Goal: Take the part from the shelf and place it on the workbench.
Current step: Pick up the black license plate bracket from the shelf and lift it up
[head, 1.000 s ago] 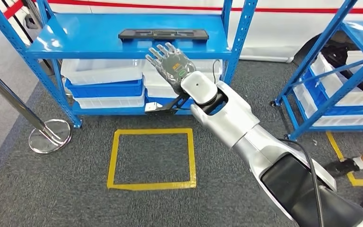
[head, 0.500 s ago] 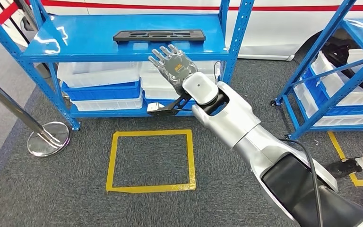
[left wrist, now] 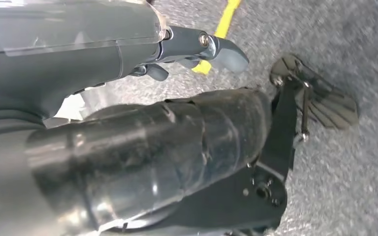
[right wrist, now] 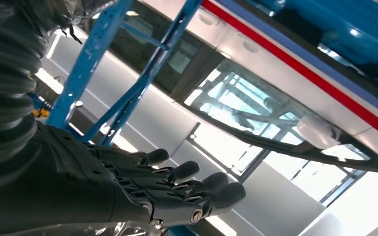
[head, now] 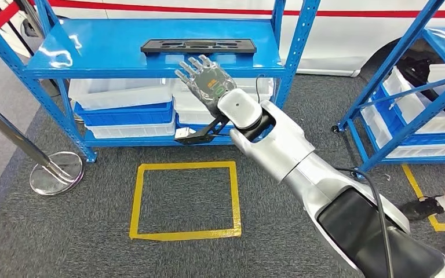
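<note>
One part, a long flat black piece, lies untouched on the top board of the blue shelf, so almost all of the task is left. The right hand is raised in front of the shelf edge, just below and near the part, fingers spread and holding nothing; the right wrist view shows its fingers apart against the shelf frame. The left hand hangs over the grey floor, fingers loosely apart with nothing in them. Left to do, as I judge it: reach over the edge, grasp the part, lift it clear, carry it to the bench and set it down.
</note>
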Tool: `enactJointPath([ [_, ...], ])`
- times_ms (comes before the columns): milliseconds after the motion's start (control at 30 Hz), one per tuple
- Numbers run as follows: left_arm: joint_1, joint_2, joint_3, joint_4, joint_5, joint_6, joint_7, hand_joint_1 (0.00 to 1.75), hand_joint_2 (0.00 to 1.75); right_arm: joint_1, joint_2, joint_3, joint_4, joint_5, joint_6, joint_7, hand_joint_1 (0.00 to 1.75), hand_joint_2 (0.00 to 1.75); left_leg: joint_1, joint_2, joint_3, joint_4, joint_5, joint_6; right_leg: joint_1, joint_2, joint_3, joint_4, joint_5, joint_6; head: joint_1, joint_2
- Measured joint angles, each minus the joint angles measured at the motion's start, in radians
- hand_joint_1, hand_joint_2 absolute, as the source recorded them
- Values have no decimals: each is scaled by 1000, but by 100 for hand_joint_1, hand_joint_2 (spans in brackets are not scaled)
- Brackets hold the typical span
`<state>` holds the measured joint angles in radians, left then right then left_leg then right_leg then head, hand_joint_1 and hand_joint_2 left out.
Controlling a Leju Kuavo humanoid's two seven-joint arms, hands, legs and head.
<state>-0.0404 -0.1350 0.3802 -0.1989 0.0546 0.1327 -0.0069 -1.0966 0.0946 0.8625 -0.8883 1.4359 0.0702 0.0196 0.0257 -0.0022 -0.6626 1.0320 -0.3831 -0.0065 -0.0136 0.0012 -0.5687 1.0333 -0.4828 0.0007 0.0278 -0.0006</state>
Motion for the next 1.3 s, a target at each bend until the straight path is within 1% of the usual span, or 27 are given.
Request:
enactJointPath([
  [67,1,0,1,0,0,0,1,0,0,-2,0,0,0,0,0,0,0,175,-1,-3,0,-1,1,2,0,-1,4,-5,3,-17,0,0],
  [100,0,0,1,0,0,0,1,0,0,-2,0,0,0,0,0,0,0,175,-1,-4,0,-1,0,3,0,-2,6,-8,2,-19,0,0],
  [233,-1,0,2,0,0,0,1,0,0,-2,0,0,0,0,0,0,0,175,-3,-6,0,-1,-4,11,0,-4,11,-17,3,-21,0,0],
  [333,-1,0,2,0,0,0,1,0,0,-2,0,0,0,0,0,0,0,175,-6,-6,0,-1,-5,15,-1,-4,11,-20,4,-19,0,0],
  [433,-1,0,3,0,0,0,3,0,0,-2,0,0,0,1,0,0,0,175,-7,-6,0,0,-3,18,-2,-5,11,-21,7,-11,0,0],
  [467,-1,0,3,0,0,0,3,0,0,-2,1,0,0,2,1,0,0,175,-7,-5,0,0,-3,19,-3,-5,11,-21,7,-5,0,0],
  [567,-1,0,4,0,1,0,3,0,0,-3,1,0,0,5,4,0,0,175,-8,-5,0,0,-2,19,-5,-6,11,-21,8,21,0,0],
  [600,-1,0,5,0,3,0,3,0,0,-3,2,0,0,6,6,0,0,175,-8,-5,0,1,-2,20,-5,-6,11,-21,8,26,0,0],
  [633,-1,0,5,0,5,0,3,0,0,-3,2,0,0,8,8,-1,0,175,-8,-5,0,1,-2,20,-5,-6,11,-21,8,29,0,0],
  [767,-1,0,8,0,7,1,4,0,0,-5,2,0,0,12,16,-3,0,175,-9,-5,0,2,-1,20,-6,-5,10,-19,8,31,0,0],
  [833,-2,0,10,0,5,6,8,0,0,-5,2,0,0,12,18,-5,0,175,-12,-5,-1,4,-2,22,-8,-5,10,-19,8,35,0,0],
  [900,-2,0,12,0,2,12,11,0,0,-7,3,0,0,12,18,-6,0,175,-13,-5,-1,1,-5,28,-10,-5,11,-19,12,43,0,0],
  [967,-2,-1,13,0,1,16,11,0,0,-10,4,0,0,13,19,-8,0,175,-11,-3,8,-13,-4,36,-10,-5,13,-12,17,49,0,0],
  [1000,-2,-1,13,0,1,16,11,0,0,-12,4,0,0,13,19,-8,0,175,-9,-3,15,-21,-1,40,-10,-4,9,2,10,51,0,0],
  [1033,-2,-1,14,0,0,16,11,0,0,-15,5,0,0,13,19,-9,0,175,-7,-2,21,-26,2,44,-11,-4,-2,27,-10,51,0,0],
  [1067,-3,-2,14,0,0,16,11,0,0,-18,5,0,0,13,19,-9,0,175,-6,-2,25,-29,2,47,-11,-3,-24,71,-40,50,0,0],
  [1133,-4,-2,16,0,0,16,11,0,0,-19,5,0,0,13,19,-9,0,175,-7,-2,25,-29,-4,49,-10,-1,-87,193,-100,51,0,0],
  [1167,-4,-2,17,0,1,17,11,0,0,-17,4,0,0,13,20,-9,0,175,-7,-2,26,-27,-8,49,-11,-1,-113,238,-113,52,0,0],
  [1200,-4,-2,19,0,1,17,11,0,0,-16,4,0,0,13,21,-9,0,175,-7,-2,27,-25,-10,46,-11,-2,-124,251,-108,53,0,0],
  [1233,-3,-2,21,0,1,18,11,0,0,-15,4,0,1,14,22,-10,0,175,-7,-3,30,-21,-14,42,-12,-2,-117,225,-84,52,0,0],
  [1267,-2,-2,22,0,1,18,11,0,0,-16,4,0,1,14,22,-10,0,175,-6,-3,33,-16,-18,37,-13,-2,-93,167,-46,50,0,0],
  [1300,-2,-3,23,0,1,18,11,0,0,-17,4,0,1,14,23,-9,0,175,-5,-3,36,-12,-23,31,-13,-3,-66,104,-13,44,0,0],
])
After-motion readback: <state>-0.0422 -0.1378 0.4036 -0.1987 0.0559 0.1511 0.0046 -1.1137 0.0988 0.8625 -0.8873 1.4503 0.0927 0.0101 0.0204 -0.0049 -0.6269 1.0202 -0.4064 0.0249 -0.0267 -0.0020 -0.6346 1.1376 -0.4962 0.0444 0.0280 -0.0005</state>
